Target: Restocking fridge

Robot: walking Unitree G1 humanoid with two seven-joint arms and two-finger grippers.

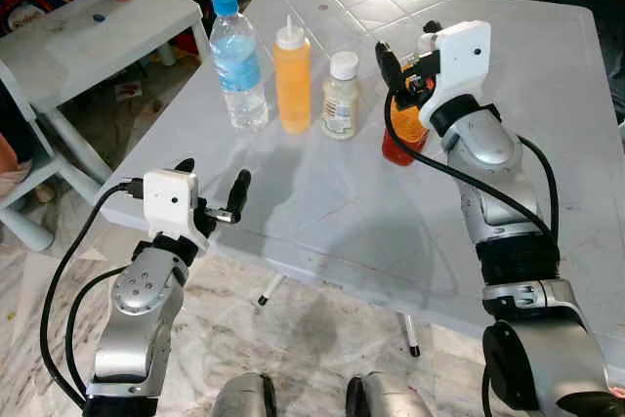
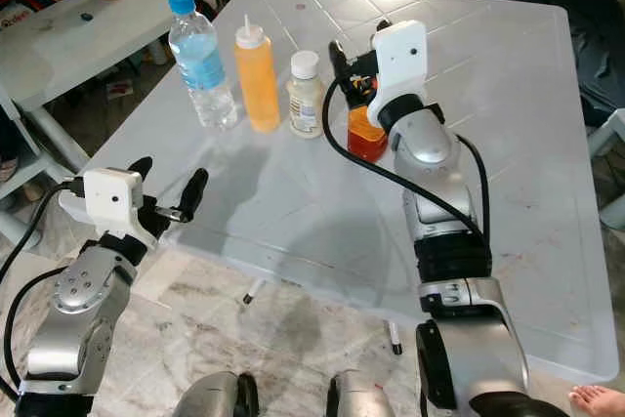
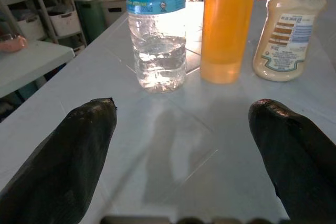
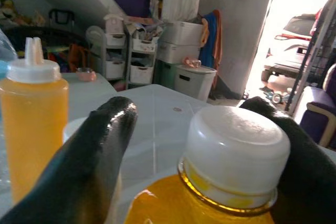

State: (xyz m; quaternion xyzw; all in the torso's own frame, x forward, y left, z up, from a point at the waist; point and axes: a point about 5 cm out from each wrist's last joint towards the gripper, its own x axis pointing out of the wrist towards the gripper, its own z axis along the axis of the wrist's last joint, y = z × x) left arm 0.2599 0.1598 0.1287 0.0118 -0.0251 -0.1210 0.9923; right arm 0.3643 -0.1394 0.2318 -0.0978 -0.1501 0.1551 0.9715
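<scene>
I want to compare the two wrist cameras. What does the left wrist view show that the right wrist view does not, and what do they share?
Left wrist view alone: most of the water bottle and the white sauce bottle, standing on the white table beyond the open left gripper.

Right wrist view alone: the white cap of the orange-filled bottle between the fingers of the right gripper, storage drawers and a parked car behind.

Both: the orange squeeze bottle, the table and parts of the water bottle and the white sauce bottle.

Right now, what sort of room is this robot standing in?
Probably a living room in a home: a white plastic table, stacked storage drawers along the wall, and a car outside the open doorway.
</scene>
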